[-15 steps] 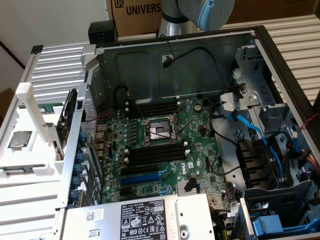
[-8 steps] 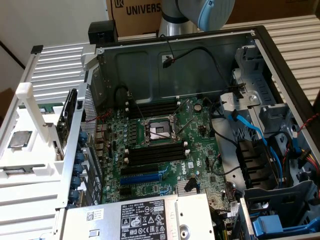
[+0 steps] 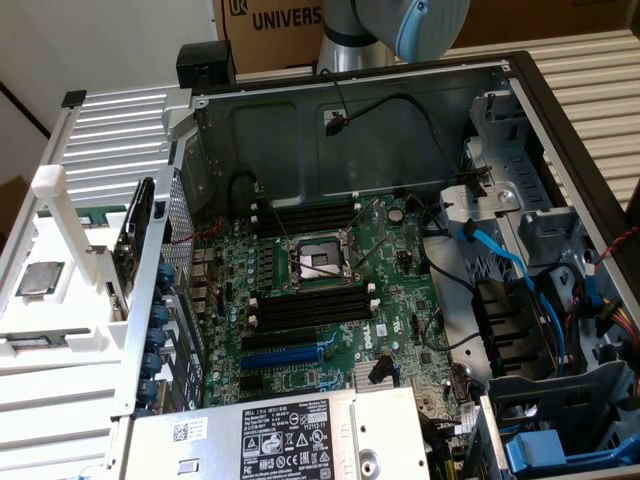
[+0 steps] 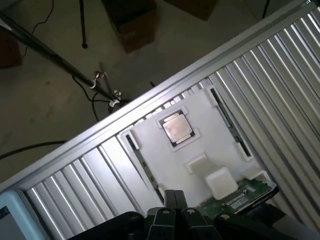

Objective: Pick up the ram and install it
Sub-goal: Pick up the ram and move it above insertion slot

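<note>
- Ram (image 3: 133,228) stands in the white tray (image 3: 60,300) outside the case, not picked up.
- Slots (image 3: 310,305) look empty.
- Claw (image 4: 170,216) seems clenched, holding nothing.

We saw a cardboard box (image 3: 270,35) printed with dark letters standing at the back of the exterior view, against a pale wall (image 3: 100,40). A ribbed metal table (image 3: 590,90) ran under everything, its grooves catching the even indoor light. In the wrist view, that same ribbed table (image 4: 280,80) ended at a straight metal edge, and beyond it lay a dull grey floor (image 4: 50,100). On that floor we caught a brown carton (image 4: 132,22), a thin dark stand leg (image 4: 82,25) beside it, and a black cable (image 4: 30,150) curling across. A long dark pole (image 4: 45,50) slanted over the floor.
</note>
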You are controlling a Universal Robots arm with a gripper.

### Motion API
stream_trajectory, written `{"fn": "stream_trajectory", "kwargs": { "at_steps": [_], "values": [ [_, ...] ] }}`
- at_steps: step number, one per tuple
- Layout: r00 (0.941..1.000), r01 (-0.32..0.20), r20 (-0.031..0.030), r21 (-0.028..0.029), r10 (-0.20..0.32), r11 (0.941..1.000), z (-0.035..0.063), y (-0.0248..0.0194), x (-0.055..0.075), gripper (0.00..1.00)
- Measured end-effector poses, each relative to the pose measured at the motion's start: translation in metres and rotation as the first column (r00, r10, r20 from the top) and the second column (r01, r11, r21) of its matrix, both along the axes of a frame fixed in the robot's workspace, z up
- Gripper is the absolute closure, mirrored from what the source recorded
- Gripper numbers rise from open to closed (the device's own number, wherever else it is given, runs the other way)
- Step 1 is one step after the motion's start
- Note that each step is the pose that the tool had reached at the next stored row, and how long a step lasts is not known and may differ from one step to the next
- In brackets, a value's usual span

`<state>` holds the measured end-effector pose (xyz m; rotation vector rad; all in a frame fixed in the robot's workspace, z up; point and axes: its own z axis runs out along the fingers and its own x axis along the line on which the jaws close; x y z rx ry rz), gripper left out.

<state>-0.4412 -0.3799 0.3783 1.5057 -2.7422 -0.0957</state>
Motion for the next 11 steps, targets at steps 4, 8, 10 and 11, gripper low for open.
{"fn": "stream_trajectory", "kwargs": {
  "at_steps": [4, 8, 10, 11],
  "values": [
    [0.9974, -0.073, 0.0031, 0.0000, 0.073, 0.9974, -0.0023, 0.0000, 0.0000, 0.90],
    [0.9800, -0.198, 0.0146, -0.0019, 0.198, 0.9801, -0.0075, 0.0000, -0.0001, 0.90],
    [0.9713, -0.237, 0.0244, -0.0040, 0.237, 0.9716, -0.0095, 0.0000, -0.0001, 0.90],
    [0.9690, -0.245, 0.0282, -0.0050, 0.245, 0.9694, -0.0101, 0.0000, -0.0001, 0.90]
  ]
}}
